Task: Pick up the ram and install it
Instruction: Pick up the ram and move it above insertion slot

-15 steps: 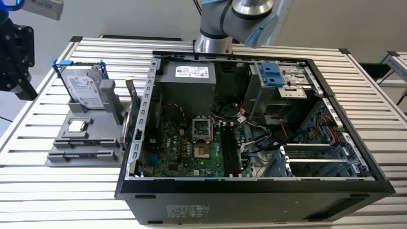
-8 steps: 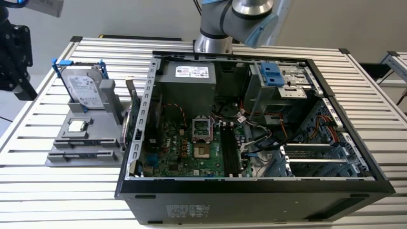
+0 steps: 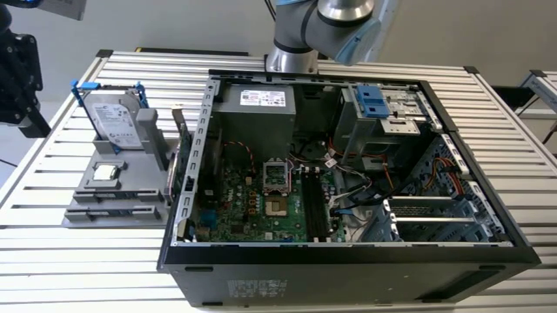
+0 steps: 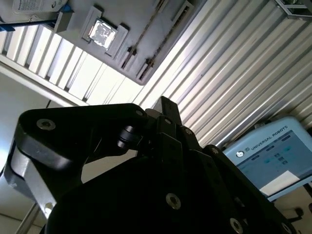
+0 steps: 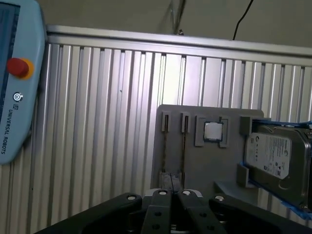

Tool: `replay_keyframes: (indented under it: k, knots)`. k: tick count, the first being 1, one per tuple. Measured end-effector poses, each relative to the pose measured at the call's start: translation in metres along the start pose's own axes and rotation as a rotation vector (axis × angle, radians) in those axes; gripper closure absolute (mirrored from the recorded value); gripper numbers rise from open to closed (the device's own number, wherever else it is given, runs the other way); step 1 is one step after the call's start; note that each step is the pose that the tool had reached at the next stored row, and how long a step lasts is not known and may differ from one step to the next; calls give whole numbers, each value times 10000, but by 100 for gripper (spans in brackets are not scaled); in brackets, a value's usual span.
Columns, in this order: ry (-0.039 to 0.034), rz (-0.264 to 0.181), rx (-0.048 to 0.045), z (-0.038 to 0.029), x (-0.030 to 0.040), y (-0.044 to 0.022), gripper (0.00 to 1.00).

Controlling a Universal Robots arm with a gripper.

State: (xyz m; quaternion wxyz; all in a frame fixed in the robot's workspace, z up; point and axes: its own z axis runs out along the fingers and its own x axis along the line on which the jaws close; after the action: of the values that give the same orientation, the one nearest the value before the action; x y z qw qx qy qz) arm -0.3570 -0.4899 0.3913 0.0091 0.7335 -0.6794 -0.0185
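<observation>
My gripper (image 5: 170, 181) hangs high over the slatted table with its black fingertips (image 4: 165, 105) pressed together and nothing visible between them. Below it lies a grey holder (image 5: 175, 112) with two narrow slots. A thin dark strip (image 5: 165, 146) stands edge-on in each slot, which I take for the ram, though I cannot tell for sure. In the exterior view the holder (image 3: 87, 179) sits to the left of the open computer case (image 3: 348, 257). The black memory slots (image 3: 315, 205) lie on the green motherboard beside the processor socket.
The holder also carries a silver hard drive with blue clips (image 3: 117, 117) (image 5: 273, 156) and a small square silver processor (image 3: 106, 171) (image 5: 212, 130). A pale blue teach pendant (image 5: 14, 83) lies on the table. Cables and a drive cage crowd the case's right half.
</observation>
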Motion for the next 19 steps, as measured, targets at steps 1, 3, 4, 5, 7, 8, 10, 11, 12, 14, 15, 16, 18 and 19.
replay_keyframes:
  k: [1,3,4,5,7,8,10,11,12,14,15,16,18,19]
  knots:
    - [0,-1,0,0,0,0,100]
    - [0,-1,0,0,0,0,100]
    - [0,-1,0,0,0,0,100]
    - [1,-2,-1,0,0,0,100]
    - [-1,-1,-2,0,0,0,100]
    - [0,-1,-2,0,0,0,100]
    - [0,-1,-3,0,0,0,0]
    - [0,-1,-3,0,0,0,0]
    - [0,-1,-3,0,0,0,0]
    - [0,-1,-4,0,0,0,0]
    - [0,-1,-5,0,0,0,0]
    - [0,-1,-6,0,0,0,0]
    - [0,-1,-7,0,0,0,0]
    - [0,-1,-7,0,0,0,0]
